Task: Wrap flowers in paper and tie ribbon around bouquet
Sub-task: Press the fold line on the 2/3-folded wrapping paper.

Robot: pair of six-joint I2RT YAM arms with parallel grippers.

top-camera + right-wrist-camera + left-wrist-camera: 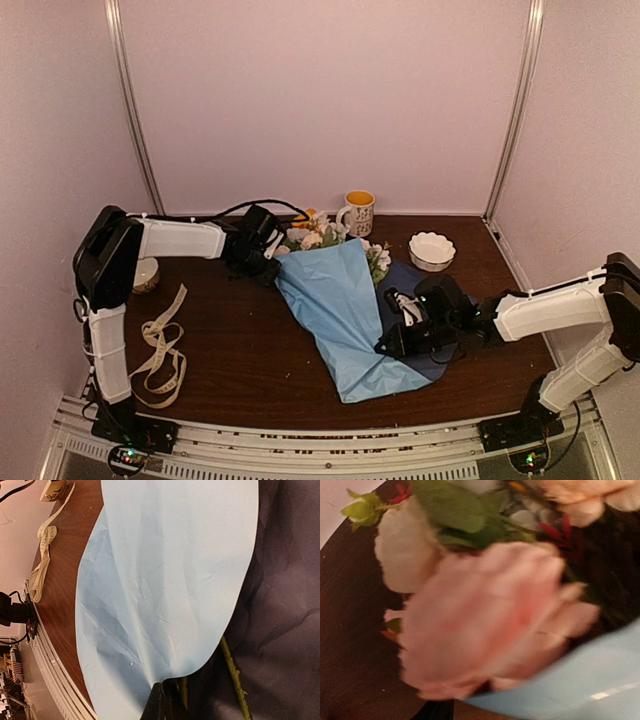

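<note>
The paper [340, 300] lies mid-table, its light blue side folded over the flowers [318, 236] and its navy side [432, 368] showing on the right. My right gripper [398, 322] is shut on the blue flap's edge [165, 580], fingertips [164, 700] pinched together, with green stems [232, 675] lying beside them on the navy side. My left gripper [262, 255] sits at the paper's far-left corner next to the blooms. A blurred pink bloom [490, 625] fills its wrist view and hides the jaws. The ribbon [160, 350] lies looped loosely at the left.
An orange-filled mug [358, 212] stands at the back behind the flowers. A white scalloped bowl [431, 250] is at the back right, and a small bowl [146, 275] sits by the left arm. The table's front rail [320, 440] runs along the near edge.
</note>
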